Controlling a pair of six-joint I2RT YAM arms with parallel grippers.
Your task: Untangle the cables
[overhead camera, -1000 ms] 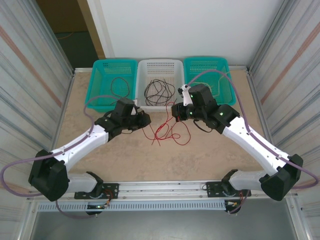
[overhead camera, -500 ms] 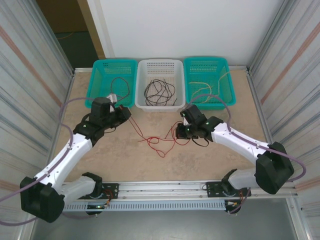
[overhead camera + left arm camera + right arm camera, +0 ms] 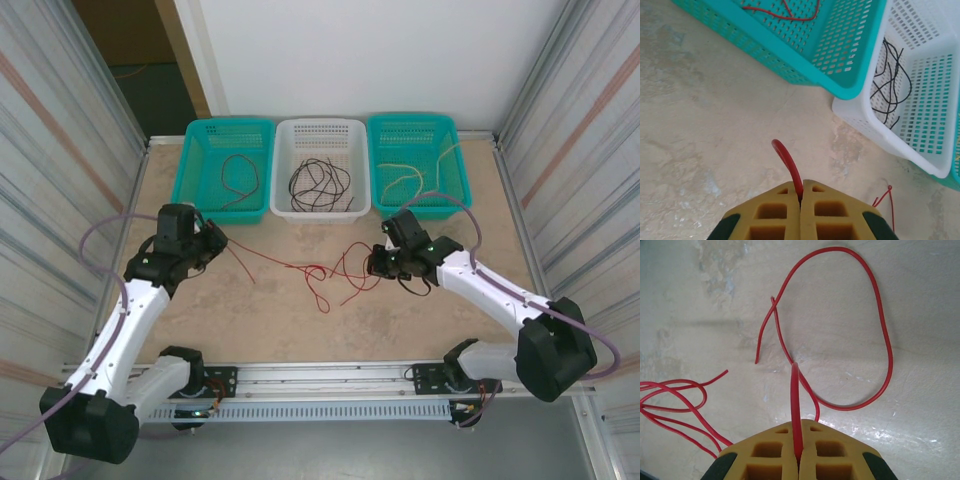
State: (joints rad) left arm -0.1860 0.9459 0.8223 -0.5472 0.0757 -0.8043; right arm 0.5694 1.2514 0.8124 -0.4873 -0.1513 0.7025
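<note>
Right now I have both arms spread low over the counter (image 3: pixel 260 320). The left arm rises from its near-left base, its forearm runs away along the left side, and the wrist bends toward the middle. That puts the left end effector (image 3: pixel 215 240) just on the near side of the left teal basket (image 3: pixel 200 140), pointing right. In the left wrist view, the left end effector (image 3: pixel 801 187) has its yellow pads pressed together on the red cables (image 3: pixel 787 160), with one strand curling up out of the seam.

The right arm folds at its near-right elbow and reaches left and away. The right end effector (image 3: pixel 378 262) sits low, near the right teal basket (image 3: pixel 415 120). From the right wrist camera, the right end effector (image 3: pixel 797 432) is likewise pinched tight on the red cables (image 3: pixel 797 405), and a wide loop lies flat on the counter beyond it.

From above, the red cables (image 3: pixel 320 272) run in a nearly straight line from the left pads to a loose knot at mid-counter, then on to the right pads. At the far edge, the black cables (image 3: pixel 318 182) lie in the white basket (image 3: pixel 320 124). A pale yellow cable (image 3: pixel 405 175) lies in the right teal basket, and another red strand (image 3: pixel 238 172) lies in the left one.
</note>
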